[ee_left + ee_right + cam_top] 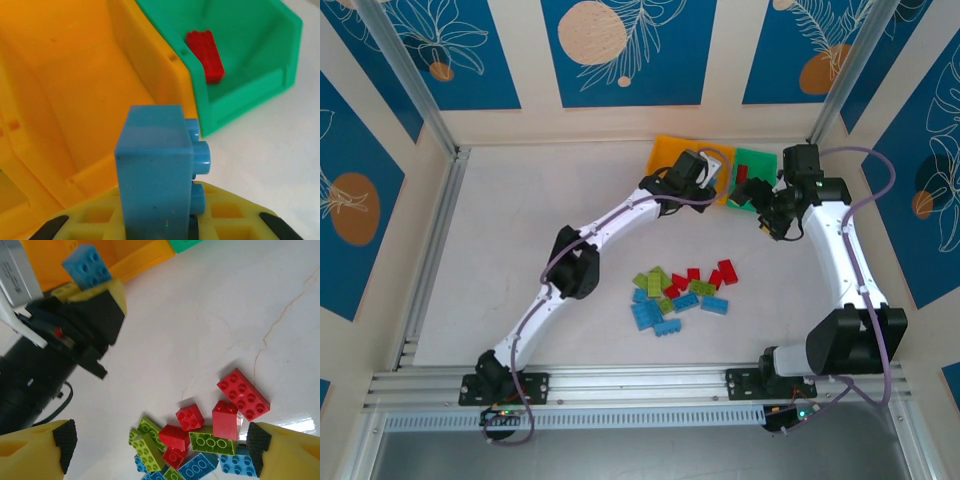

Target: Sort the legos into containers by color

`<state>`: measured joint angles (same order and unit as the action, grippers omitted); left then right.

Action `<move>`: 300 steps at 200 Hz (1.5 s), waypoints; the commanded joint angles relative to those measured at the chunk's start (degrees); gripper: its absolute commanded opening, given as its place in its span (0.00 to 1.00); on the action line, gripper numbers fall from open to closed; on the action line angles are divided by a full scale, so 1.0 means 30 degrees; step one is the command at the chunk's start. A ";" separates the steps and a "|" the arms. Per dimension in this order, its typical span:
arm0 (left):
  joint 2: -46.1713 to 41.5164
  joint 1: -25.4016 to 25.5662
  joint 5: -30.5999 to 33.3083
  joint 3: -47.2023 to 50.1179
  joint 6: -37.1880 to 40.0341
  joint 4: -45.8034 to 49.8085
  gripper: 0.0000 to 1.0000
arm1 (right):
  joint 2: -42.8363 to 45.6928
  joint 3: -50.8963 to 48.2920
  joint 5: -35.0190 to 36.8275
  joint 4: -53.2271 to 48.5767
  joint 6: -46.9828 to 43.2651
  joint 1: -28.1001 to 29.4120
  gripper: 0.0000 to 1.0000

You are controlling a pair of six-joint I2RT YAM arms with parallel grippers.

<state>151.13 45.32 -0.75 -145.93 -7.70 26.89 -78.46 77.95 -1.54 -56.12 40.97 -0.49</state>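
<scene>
the left gripper (157,227) is clenching a blue brick (155,165) at the orange bin (75,80) on the tabletop's (520,240) far edge; its wrist view is revealing a red brick (205,55) lying in the green bin (250,95). the right gripper (160,442) is hanging released near the green bin.

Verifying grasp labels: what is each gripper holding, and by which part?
Left gripper: shut on a light blue brick, pinched at its lower end, studs facing sideways. Right gripper: open, holding nothing.
</scene>
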 commanded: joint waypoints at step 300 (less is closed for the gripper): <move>-2.1637 -0.1021 -0.4198 2.6683 0.1309 -0.9877 1.00 | -0.6406 -0.5116 0.4245 0.2675 -0.3106 0.4002 0.87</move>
<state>88.20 42.15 -12.25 -66.19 -3.73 -2.87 -94.70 60.14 7.84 -49.47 33.12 11.90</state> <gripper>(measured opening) 0.999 0.895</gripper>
